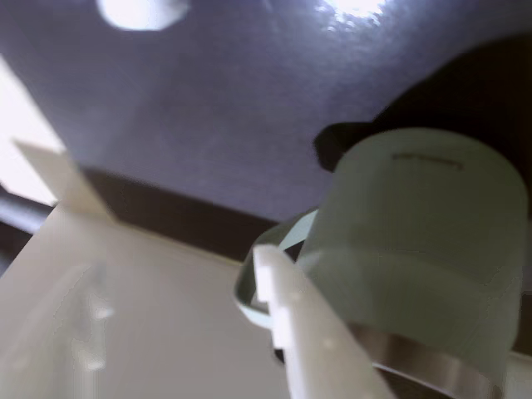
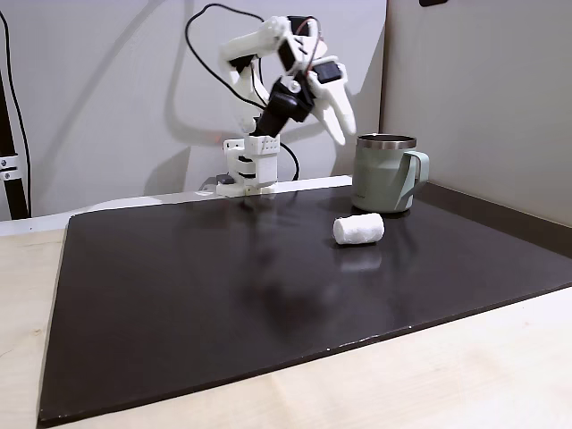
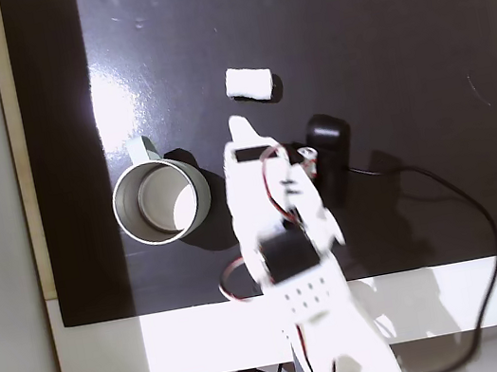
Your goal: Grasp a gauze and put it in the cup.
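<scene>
The gauze (image 3: 249, 83) is seen lying on the black mat (image 3: 397, 44), near the empty cup (image 3: 162, 201); the raised gripper (image 2: 340, 130) is held empty, partly open.

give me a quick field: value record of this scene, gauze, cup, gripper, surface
gauze: white roll lying on its side on the mat, in front of the cup in a fixed view, not held
cup: sage-green mug upright, steel rim, looks empty from above
gripper: raised above the mat beside the cup, holding nothing; partly open
surface: dark mat on a light wooden table
</scene>
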Controlling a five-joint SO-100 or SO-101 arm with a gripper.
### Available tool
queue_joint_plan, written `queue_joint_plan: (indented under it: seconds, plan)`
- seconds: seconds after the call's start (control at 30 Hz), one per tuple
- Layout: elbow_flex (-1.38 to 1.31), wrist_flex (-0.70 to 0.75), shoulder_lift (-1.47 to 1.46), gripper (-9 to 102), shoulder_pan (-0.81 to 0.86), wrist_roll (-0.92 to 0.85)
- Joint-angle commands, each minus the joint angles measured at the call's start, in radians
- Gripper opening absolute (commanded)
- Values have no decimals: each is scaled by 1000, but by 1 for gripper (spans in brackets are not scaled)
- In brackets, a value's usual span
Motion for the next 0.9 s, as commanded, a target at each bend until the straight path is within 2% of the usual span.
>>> queue_joint_plan:
  seconds: [0.0,0.3,0.87]
  plan:
    - [-163,46,-152,26,-9,48]
    - [-353,74,-431,29,26,140]
    - [-709,114,-897,31,114,147]
